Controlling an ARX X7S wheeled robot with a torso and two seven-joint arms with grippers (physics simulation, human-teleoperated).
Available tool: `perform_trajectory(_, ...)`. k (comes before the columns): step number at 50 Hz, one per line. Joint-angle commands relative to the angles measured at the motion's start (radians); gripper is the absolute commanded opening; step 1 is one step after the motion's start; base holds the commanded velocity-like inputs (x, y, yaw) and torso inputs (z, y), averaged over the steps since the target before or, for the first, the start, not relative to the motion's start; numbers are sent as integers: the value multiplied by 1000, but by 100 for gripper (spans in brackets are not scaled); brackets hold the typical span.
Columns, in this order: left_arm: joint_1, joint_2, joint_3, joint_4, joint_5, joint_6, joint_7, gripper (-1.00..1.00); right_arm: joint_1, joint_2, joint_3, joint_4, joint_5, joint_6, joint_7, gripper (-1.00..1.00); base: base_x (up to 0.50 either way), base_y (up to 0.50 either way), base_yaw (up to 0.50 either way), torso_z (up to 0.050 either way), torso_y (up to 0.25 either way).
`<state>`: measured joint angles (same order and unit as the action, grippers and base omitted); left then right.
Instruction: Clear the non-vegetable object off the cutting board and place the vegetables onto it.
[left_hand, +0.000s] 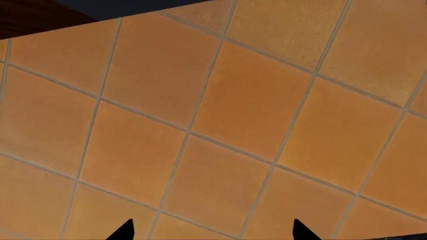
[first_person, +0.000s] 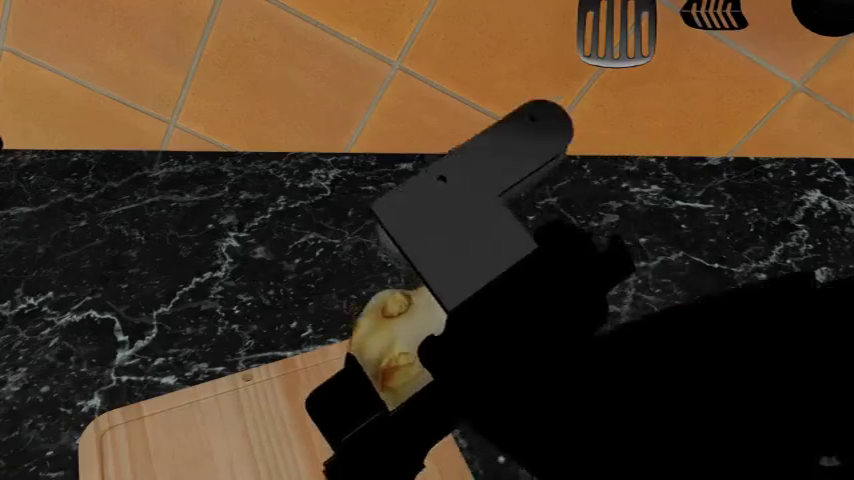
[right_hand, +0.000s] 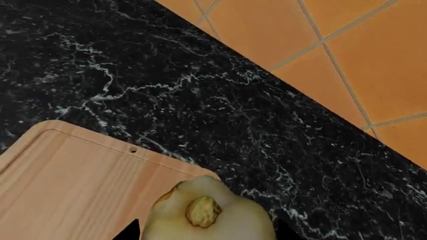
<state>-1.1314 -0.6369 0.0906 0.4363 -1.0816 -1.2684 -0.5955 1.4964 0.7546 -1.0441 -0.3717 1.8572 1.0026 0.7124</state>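
Observation:
A pale yellowish lumpy bulb with brownish nubs, one of the vegetables, sits between the fingers of my right gripper, which is shut on it. In the right wrist view the bulb fills the space between the two fingertips of the right gripper, over the far right corner of the light-wood cutting board. I cannot tell whether the bulb touches the cutting board. My left gripper is open and empty, facing only orange tiles. The non-vegetable object is out of view.
The board lies on a black marble counter that ends at an orange tiled wall. A slotted black spatula and another utensil hang on that wall at the upper right. My right arm hides the counter's right side.

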Motion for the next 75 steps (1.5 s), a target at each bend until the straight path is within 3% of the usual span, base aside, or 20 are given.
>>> perform_trajectory(1,-7,20,-13,-2,12,-4,15,100,90,-117,0,154,21,72,-128,-100,42,0,0,0,0)
perform_trajectory(14,-22,15,-18,2,-7,-11,6,100,276,-319,-128,339,0,268,-179,-100,41,0,0,0,0)
perform_trajectory(27,-6,0,-18,-6,1,9,15,100,308,-452,-164,438,-125,275,-332,-100,42,0,0,0,0)
perform_trajectory(70,6,-23,-11,-6,-8,29,10,100,158,-467,-192,404,-172,169,-346,-100,43,0,-5,0,0)
perform_trajectory(71,6,-22,-12,-6,-11,28,8,100,157,-466,-189,403,-169,165,-343,100,44,0,0,0,0)
perform_trajectory(75,-2,-21,-17,0,-26,17,-3,100,156,-468,-189,388,-163,164,-331,100,43,0,-6,0,0)
